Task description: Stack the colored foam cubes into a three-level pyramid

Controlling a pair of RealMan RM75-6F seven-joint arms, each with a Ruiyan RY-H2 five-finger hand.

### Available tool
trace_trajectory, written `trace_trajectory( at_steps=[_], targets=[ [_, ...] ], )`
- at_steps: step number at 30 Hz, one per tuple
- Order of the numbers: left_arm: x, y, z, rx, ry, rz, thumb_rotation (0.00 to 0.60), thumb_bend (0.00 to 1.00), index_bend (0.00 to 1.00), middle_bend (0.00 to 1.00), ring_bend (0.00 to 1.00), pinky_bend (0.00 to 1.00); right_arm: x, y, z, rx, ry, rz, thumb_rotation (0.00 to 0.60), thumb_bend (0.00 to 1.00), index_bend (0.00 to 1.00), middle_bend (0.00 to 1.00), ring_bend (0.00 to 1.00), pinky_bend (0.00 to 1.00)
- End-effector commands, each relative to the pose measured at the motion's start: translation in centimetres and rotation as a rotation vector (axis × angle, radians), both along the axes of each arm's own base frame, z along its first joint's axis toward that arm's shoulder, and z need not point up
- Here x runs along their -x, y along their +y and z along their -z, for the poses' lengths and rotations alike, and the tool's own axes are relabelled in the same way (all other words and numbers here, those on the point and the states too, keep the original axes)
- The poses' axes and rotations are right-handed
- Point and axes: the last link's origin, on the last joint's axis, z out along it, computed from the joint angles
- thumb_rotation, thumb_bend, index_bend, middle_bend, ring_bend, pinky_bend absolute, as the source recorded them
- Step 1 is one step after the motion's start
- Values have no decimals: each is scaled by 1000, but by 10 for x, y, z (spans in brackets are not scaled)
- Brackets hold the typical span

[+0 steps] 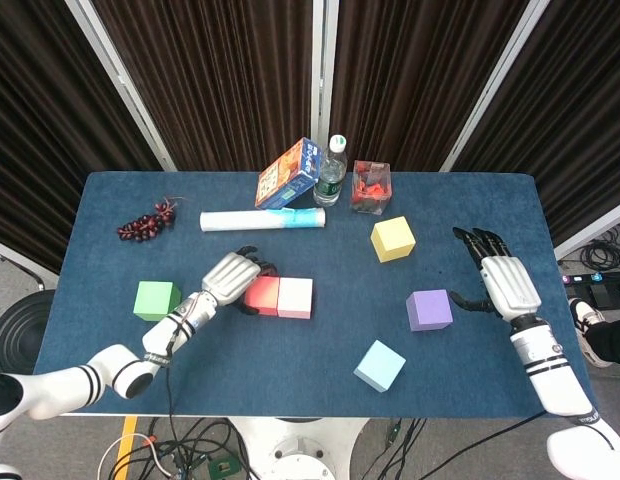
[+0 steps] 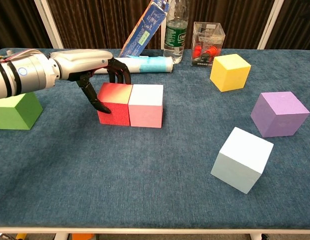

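Along the far edge of the blue carpeted worktop (image 1: 110, 200) sits a row of clutter. A bunch of dark red artificial grapes (image 1: 146, 222) lies toward the left. A white rolled tube with a pale turquoise end (image 1: 261, 220) lies on its side near the middle. Behind it, a blue and orange printed cardboard box (image 1: 288, 173) leans tilted against a clear plastic water bottle with a green label (image 1: 331, 172). Just right of the bottle stands a clear plastic box holding small red pieces (image 1: 370, 186). Dark curtains (image 1: 220, 70) hang behind.
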Motion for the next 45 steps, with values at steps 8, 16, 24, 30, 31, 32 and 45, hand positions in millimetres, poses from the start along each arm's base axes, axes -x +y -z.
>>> trace_trajectory(
  at_steps=[8, 16, 24, 30, 31, 32, 45],
  targets=[
    [1, -2, 2, 3, 4, -2, 600, 42, 331, 462, 369, 151, 0, 0, 1, -3, 0, 0, 600, 167, 0, 128, 0, 0],
    [-1, -2, 2, -9, -1, -1, 600, 42, 301, 436, 369, 151, 0, 0, 1, -3, 1, 1, 600, 169, 0, 128, 0, 0],
    [-1, -5, 2, -11, 1, 0, 600, 32, 255, 389, 369, 151, 0, 0, 0, 0, -1, 0, 600, 186, 0, 128, 0, 0],
    [-3, -7, 0, -18, 0, 1, 600, 28, 212, 338, 368, 148, 1, 1, 0, 1, -1, 1, 600, 190, 0, 128, 0, 0],
    [-3, -8, -1, -18, -1, 0, 600, 28, 206, 330, 367, 147, 2, 1, 0, 1, -1, 2, 600, 190, 0, 128, 0, 0],
    [-3, -8, -2, -18, -3, -1, 600, 27, 199, 316, 361, 147, 2, 1, 0, 1, -1, 3, 600, 191, 0, 128, 0, 0],
    [-6, -14, -24, -50, -35, -22, 600, 18, 166, 238, 329, 147, 8, 7, -2, -3, -2, 24, 600, 193, 0, 127, 0, 0]
  ],
)
